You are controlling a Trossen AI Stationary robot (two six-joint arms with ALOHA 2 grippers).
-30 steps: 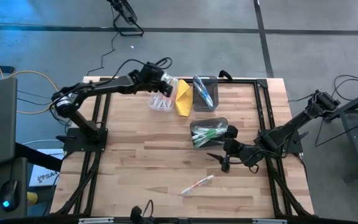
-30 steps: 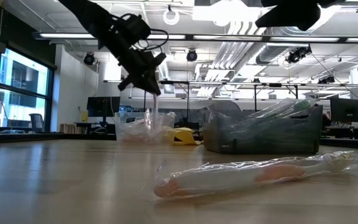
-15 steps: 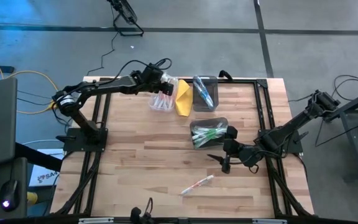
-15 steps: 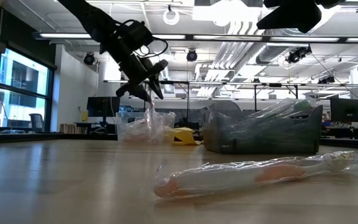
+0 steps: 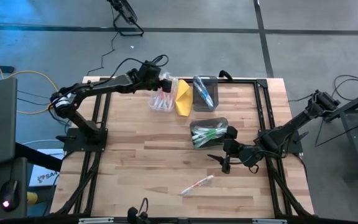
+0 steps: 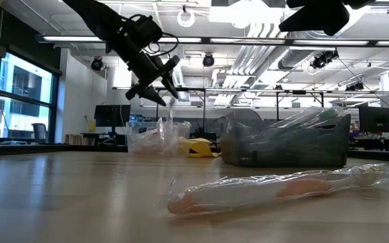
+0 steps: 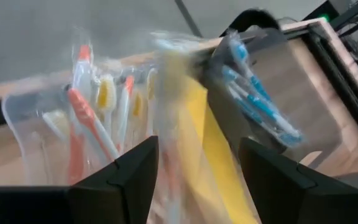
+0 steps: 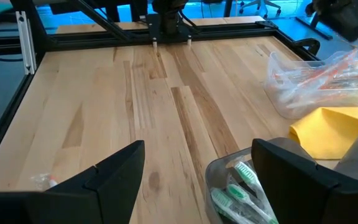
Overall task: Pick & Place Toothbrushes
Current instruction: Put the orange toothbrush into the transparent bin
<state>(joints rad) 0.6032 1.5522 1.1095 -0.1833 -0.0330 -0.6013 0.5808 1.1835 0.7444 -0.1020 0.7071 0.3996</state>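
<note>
My left gripper (image 5: 164, 81) hangs open over the clear bin (image 5: 161, 101) of red and orange toothbrushes (image 7: 86, 118) at the table's far side. In the left wrist view a blurred wrapped toothbrush (image 7: 166, 118) shows between the open fingers, and in the low view it stands in the bin below my left gripper (image 6: 167, 98). My right gripper (image 5: 224, 162) stands open over bare table beside the grey bin of green toothbrushes (image 5: 207, 133). A dark bin (image 5: 204, 92) holds blue toothbrushes. One wrapped toothbrush (image 5: 197, 184) lies on the table toward the near edge.
A yellow folded cloth (image 5: 183, 98) lies between the clear red bin and the dark bin. Black frame rails (image 5: 263, 118) run along the table's sides. Bare wood (image 5: 142, 155) spreads over the table's left and near parts.
My left gripper has opened and let go of a wrapped toothbrush, which has dropped down into the clear bin of red toothbrushes. The gripper is still above the bin.
</note>
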